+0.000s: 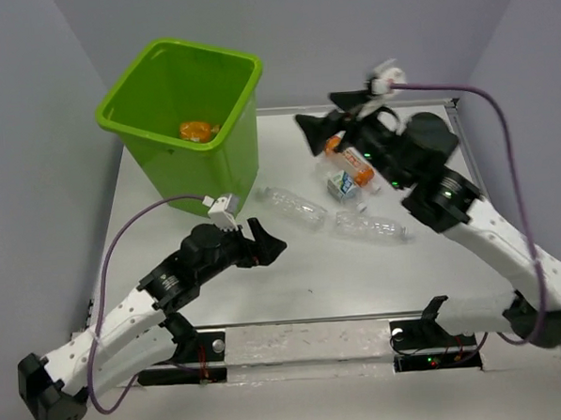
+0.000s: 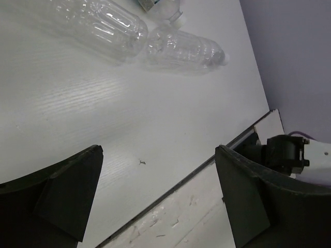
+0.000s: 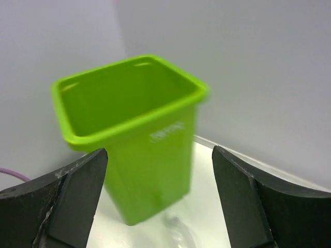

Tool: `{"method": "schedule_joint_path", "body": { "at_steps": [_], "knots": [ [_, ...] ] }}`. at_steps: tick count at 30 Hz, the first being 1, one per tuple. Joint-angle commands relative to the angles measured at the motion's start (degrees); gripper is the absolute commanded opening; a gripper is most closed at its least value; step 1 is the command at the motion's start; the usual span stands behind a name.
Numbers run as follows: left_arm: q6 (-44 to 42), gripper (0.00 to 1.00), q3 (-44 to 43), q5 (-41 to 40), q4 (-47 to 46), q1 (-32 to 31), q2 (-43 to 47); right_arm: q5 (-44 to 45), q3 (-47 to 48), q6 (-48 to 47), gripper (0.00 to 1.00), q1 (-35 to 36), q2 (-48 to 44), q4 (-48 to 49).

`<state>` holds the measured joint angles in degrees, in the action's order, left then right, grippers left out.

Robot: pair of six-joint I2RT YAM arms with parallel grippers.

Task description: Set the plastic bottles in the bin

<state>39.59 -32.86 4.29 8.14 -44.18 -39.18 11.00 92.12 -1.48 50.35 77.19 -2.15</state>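
– Table (image 1: 293,275) first: what is it like?

– White, and it fills the middle of the overhead view, with grey walls (image 1: 32,138) on three sides.

– Where is the bin (image 1: 217,171)?

– It stands upright in the upper left of the overhead view, on the far left corner of the table. It is lime green with a rolled rim. The right wrist view has it in the centre, seen from the side.

– And the left gripper (image 1: 263,244)?

– It is at lower left of centre in the overhead view, just below the bin. The fingers are spread wide and nothing is between them. Its wrist view shows only bare table in the gap.

– The right gripper (image 1: 325,118)?

– It is in the upper middle of the overhead view, to the right of the bin and facing it. It is also wide open and empty.

– Where are the bottles?

– One clear bottle (image 1: 294,206) lies on its side near the centre of the overhead view, just right of the bin's base. The second clear bottle (image 1: 374,228) lies on its side to the right of it and a little lower. They are close together, but I cannot tell if they touch. An orange bottle (image 1: 350,161) lies above them, under the right arm (image 1: 469,219).

– Anything smaller?

– A small bottle with a blue and white label sits just beside the orange bottle, between it and the clear ones. An orange object (image 1: 197,131) rests at the bottom of the bin, and I cannot tell what it is.
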Motion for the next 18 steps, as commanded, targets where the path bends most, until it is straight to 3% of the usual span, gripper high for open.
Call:
{"method": "schedule_joint_path", "body": {
  "at_steps": [1,4,7,9,18],
  "knots": [
    [8.91,0.99,1.4,-15.09,-11.64,-6.08,-7.47,4.29,-20.18,10.43,0.86,-9.46,-14.76,-5.66],
    [16.64,0.99,0.87,-25.61,-16.74,-9.94,-16.16,3.32,-35.2,15.26,0.87,-14.04,-22.33,-10.22],
    [22.7,0.99,-0.36,-31.61,-21.67,-11.71,-21.8,3.32,-41.03,18.52,0.88,-15.36,-27.59,-12.25],
    [27.45,0.99,-2.72,-35.74,-23.77,-11.98,-30.12,2.09,-45.34,21.15,0.88,-15.37,-30.32,-15.15],
    [31.25,0.99,-18.97,-44.54,-18.26,-10.57,-51.86,-2.82,-55.99,27.66,0.88,-15.89,-34.29,-16.13]
  ]
}}
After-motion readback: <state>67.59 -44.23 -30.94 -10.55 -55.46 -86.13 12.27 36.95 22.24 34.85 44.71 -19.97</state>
